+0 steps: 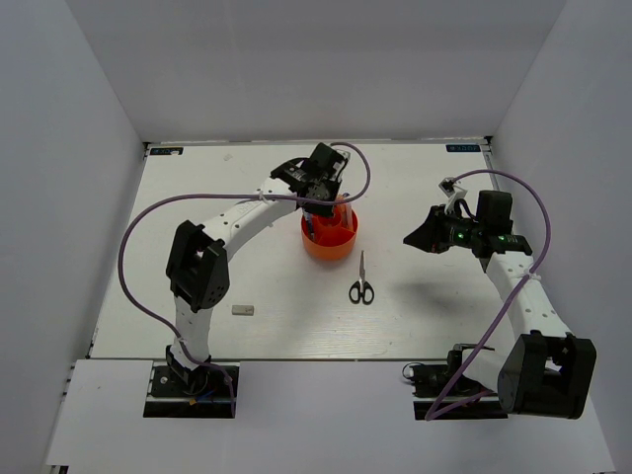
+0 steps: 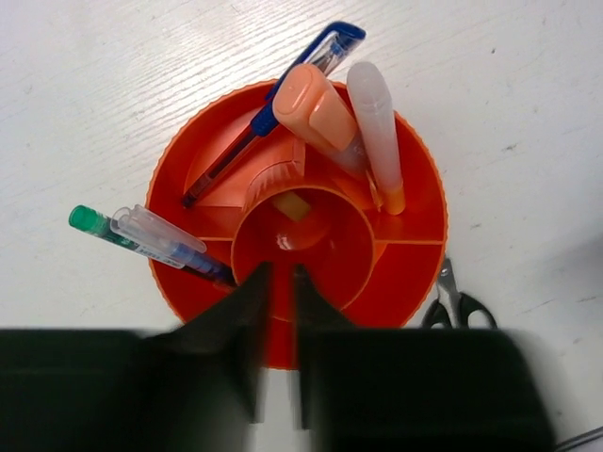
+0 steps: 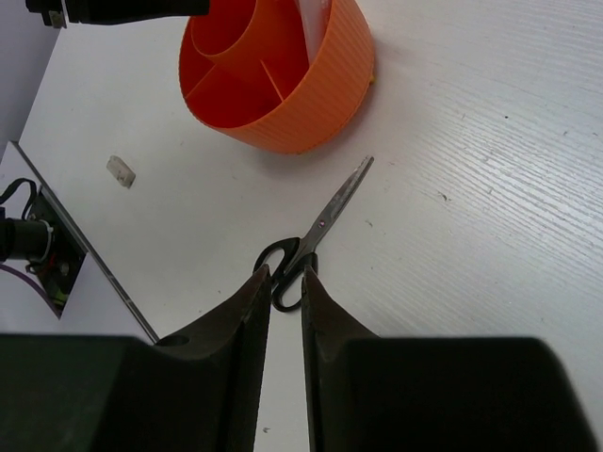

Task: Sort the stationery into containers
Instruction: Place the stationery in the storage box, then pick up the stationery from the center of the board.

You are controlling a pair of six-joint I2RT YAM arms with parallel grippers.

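The round red-orange tub stands mid-table. In the left wrist view the tub holds a blue pen, an orange highlighter and a white marker with an orange cap in its far compartments. A second pen leans out of the left compartment. The black-handled scissors lie flat on the table just in front of the tub, and also show in the right wrist view. My left gripper hovers over the tub, shut and empty. My right gripper is shut and empty, above bare table to the right of the scissors.
A small grey-white block lies on the table left of the scissors, and it also shows in the right wrist view. A small yellow piece sits in the tub's central cup. White walls enclose the table.
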